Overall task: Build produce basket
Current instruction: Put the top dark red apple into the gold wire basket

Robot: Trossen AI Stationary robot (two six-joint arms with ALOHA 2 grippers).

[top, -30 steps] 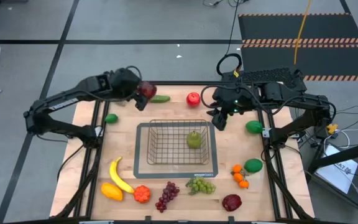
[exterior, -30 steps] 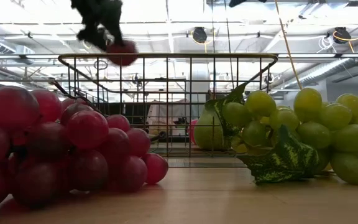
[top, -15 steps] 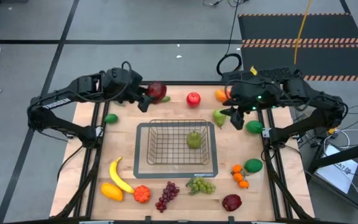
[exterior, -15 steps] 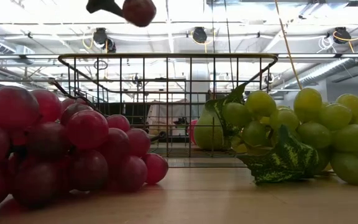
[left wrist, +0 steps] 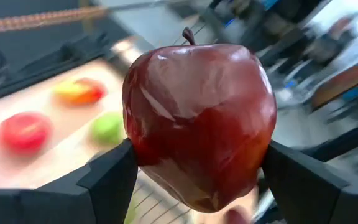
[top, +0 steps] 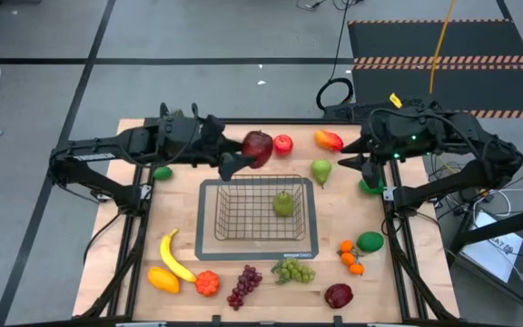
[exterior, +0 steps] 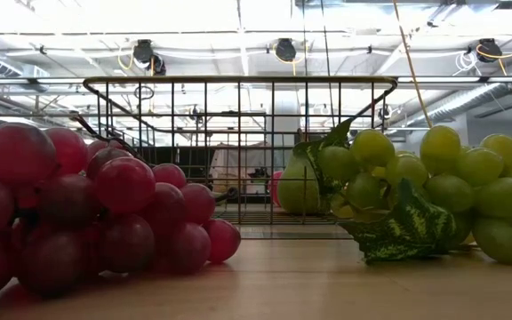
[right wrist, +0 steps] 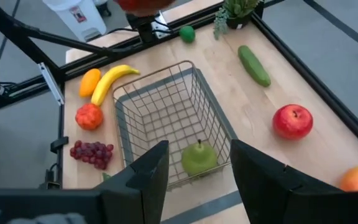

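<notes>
Left gripper clamped on dark red apple above far rim of basket holding one green pear; right gripper parted, empty, near basket's far right corner.

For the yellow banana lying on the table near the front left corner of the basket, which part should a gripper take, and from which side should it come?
Grip the banana at its middle, coming straight down from above, jaws across its narrow width. It lies flat and curved; the orange pepper-like piece sits close to its lower end, so the middle is freer.
</notes>
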